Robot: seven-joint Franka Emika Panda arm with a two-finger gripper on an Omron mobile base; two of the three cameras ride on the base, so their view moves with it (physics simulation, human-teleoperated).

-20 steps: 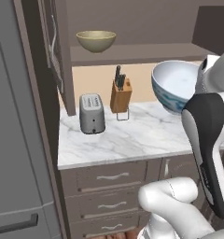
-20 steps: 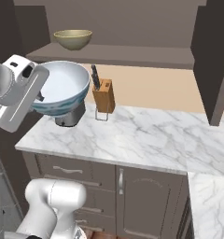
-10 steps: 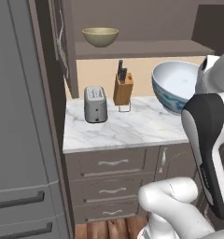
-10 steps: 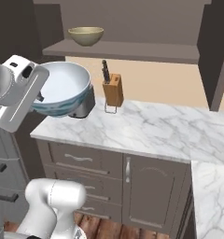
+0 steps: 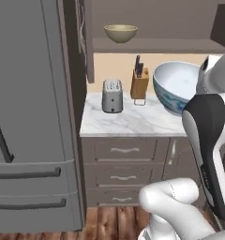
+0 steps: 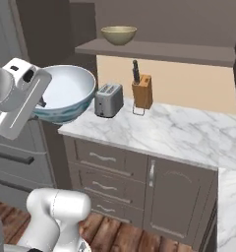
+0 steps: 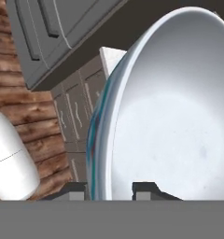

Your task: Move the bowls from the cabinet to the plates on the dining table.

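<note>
Aloft, patterned bowl (image 6: 66, 93) roughly upright, rim clenched by end effector (image 7: 111, 189), olive bowl (image 5: 120, 33) upright

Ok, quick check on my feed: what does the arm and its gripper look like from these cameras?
The arm is glossy white with rounded, tube-like links and a black band at the joint. The hand is a boxy white block with a small dark round spot. The gripper ends in two small dark grey, squared fingertips. No cables show.
</note>
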